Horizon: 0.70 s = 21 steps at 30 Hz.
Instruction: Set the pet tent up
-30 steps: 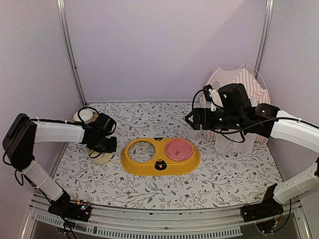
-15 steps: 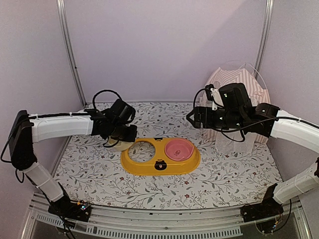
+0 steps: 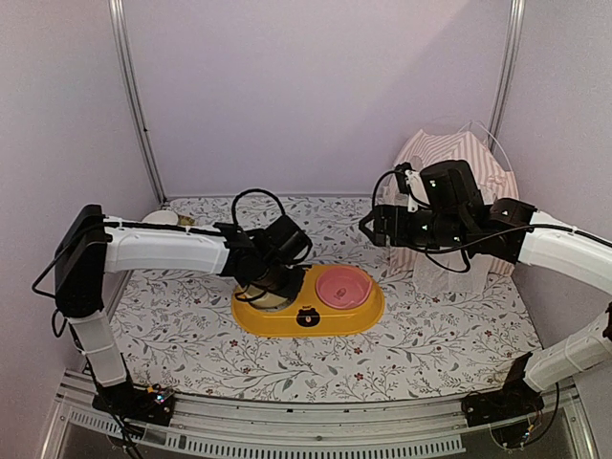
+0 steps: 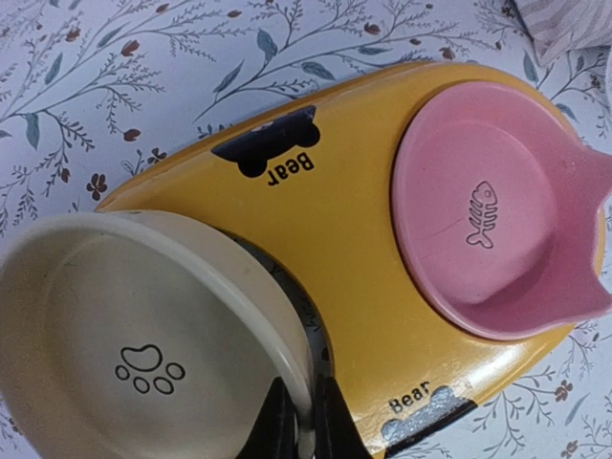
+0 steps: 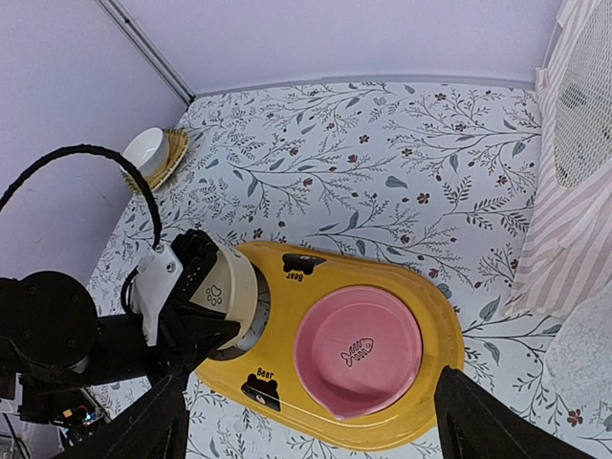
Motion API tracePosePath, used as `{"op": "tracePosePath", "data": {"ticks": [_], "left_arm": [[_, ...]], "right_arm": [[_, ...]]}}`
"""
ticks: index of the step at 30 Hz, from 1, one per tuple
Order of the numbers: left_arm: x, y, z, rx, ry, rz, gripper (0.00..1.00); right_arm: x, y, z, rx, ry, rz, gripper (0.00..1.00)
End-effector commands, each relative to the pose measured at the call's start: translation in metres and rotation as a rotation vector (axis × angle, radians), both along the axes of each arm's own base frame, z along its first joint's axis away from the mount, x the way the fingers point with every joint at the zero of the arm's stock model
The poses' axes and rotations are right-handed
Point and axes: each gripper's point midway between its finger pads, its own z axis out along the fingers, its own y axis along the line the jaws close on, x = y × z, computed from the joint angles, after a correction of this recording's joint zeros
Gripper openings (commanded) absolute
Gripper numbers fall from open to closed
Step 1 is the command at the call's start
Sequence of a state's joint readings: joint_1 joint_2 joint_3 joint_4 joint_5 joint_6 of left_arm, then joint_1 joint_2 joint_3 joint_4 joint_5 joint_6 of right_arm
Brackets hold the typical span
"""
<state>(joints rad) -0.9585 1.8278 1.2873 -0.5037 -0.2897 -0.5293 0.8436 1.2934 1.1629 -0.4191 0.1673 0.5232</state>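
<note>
Pet tent (image 3: 435,153) sits bunched in the far-right corner, just behind and to the right of our right gripper (image 3: 371,229), whose fingers are spread wide, empty, and point left, away from it. We judge the right arm clearly nearer. The left gripper (image 4: 306,416) is well apart at the yellow feeder (image 4: 354,287), clamped on the cream bowl (image 4: 124,335) rim.

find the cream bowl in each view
Top external: cream bowl centre-left, at the yellow tray's left hole.
Left wrist: bowl at lower left.
Right wrist: bowl left of centre.
Shared landmark: the pink bowl beside it.
</note>
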Motion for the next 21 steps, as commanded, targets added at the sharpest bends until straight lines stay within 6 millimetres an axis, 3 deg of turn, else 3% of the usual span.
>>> {"op": "tracePosePath", "data": {"ticks": [1, 14, 21], "left_arm": [[0.005, -0.013, 0.006, -0.018, -0.029, 0.009, 0.00], [-0.006, -0.015, -0.011, 0.011, 0.003, -0.005, 0.00], [-0.004, -0.014, -0.008, 0.008, -0.011, -0.006, 0.20]], "right_arm": [[0.001, -0.005, -0.002, 0.003, 0.000, -0.016, 0.91], [0.000, -0.004, -0.011, 0.008, 0.017, -0.005, 0.91], [0.000, -0.002, -0.015, 0.000, 0.024, 0.003, 0.91]]}}
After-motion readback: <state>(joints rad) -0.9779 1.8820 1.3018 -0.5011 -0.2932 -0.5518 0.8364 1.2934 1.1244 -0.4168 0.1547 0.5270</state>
